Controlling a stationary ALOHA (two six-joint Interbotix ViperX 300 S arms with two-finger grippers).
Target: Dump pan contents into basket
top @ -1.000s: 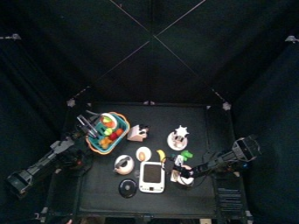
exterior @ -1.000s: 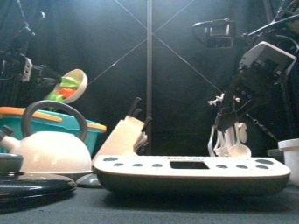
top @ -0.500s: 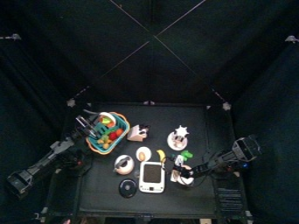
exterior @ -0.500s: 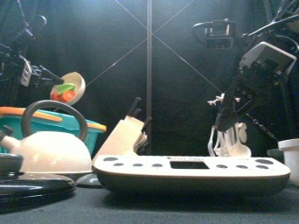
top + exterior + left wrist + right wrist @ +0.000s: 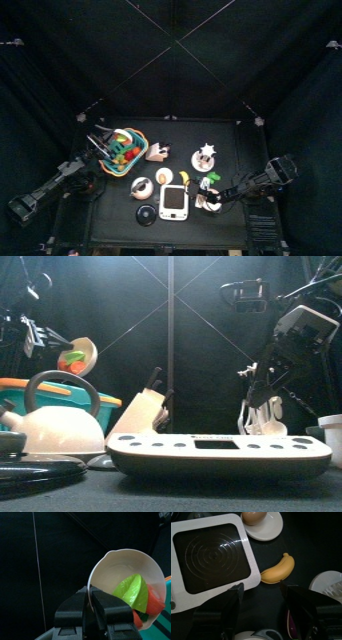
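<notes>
My left gripper is shut on the rim of the small pale pan and holds it tilted steeply in the air. A green toy food and an orange one still lie inside the pan. In the front view the pan hangs above the teal basket. From above, the left gripper sits at the left edge of the basket, which holds colourful toy foods. My right gripper stands open and holds nothing, low over the table's right front.
A white kettle and a white toy cooktop stand at the front. Under the right gripper lie the cooktop's dark plate, a toy banana and a small plate with an egg. Several small toys fill the table's middle.
The left gripper has held the tilted pan in the same place over the basket. The right arm has not moved.
</notes>
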